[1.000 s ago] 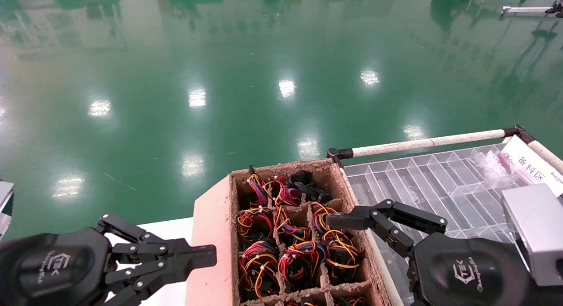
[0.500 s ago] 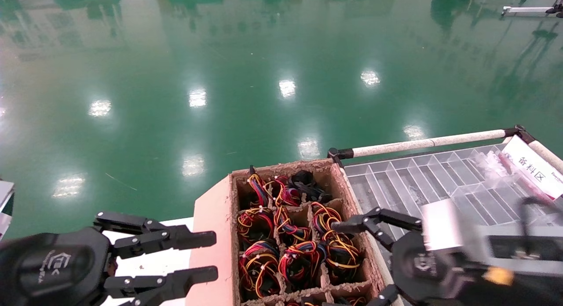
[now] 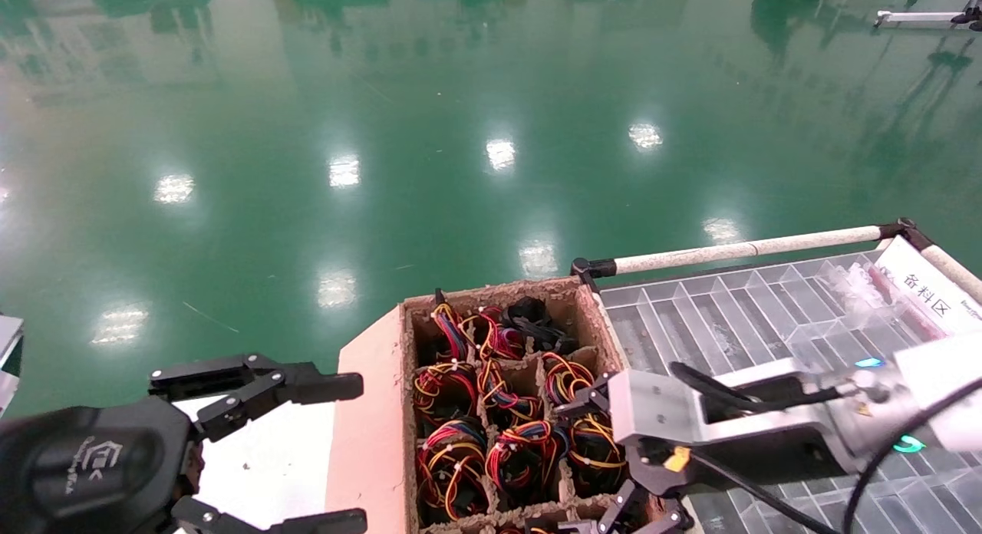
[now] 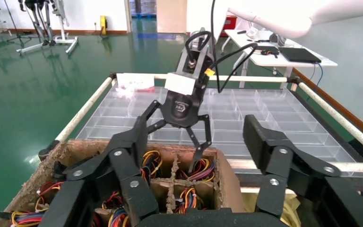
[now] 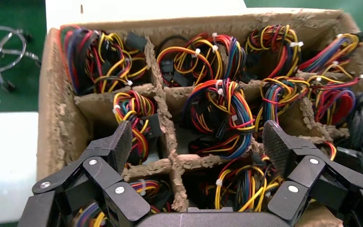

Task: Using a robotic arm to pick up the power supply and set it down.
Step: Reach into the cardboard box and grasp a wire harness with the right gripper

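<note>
Several power supplies stand in a divided cardboard box (image 3: 376,411); only their tied red, yellow and black wire bundles (image 3: 529,457) show, the metal bodies being hidden. My right robotic arm (image 3: 767,419) reaches in from the right. Its gripper (image 3: 587,469) hangs open over the box's right-hand cells, holding nothing. In the right wrist view this gripper (image 5: 196,149) straddles a cardboard divider, with one power supply's bundle (image 5: 220,113) just beyond it. The left wrist view shows the right gripper (image 4: 182,142) above the box. My left gripper (image 3: 349,451) stands open beside the box's left wall.
A clear plastic compartment tray (image 3: 752,311) lies right of the box, framed by a white rail (image 3: 744,250) and bearing a white label card (image 3: 928,292). White tabletop (image 3: 253,457) lies under the left gripper. Green floor (image 3: 460,135) stretches beyond.
The right arm has swung left from over the tray to above the box and turned its gripper downward. The left gripper's fingers have spread from nearly shut to partly open.
</note>
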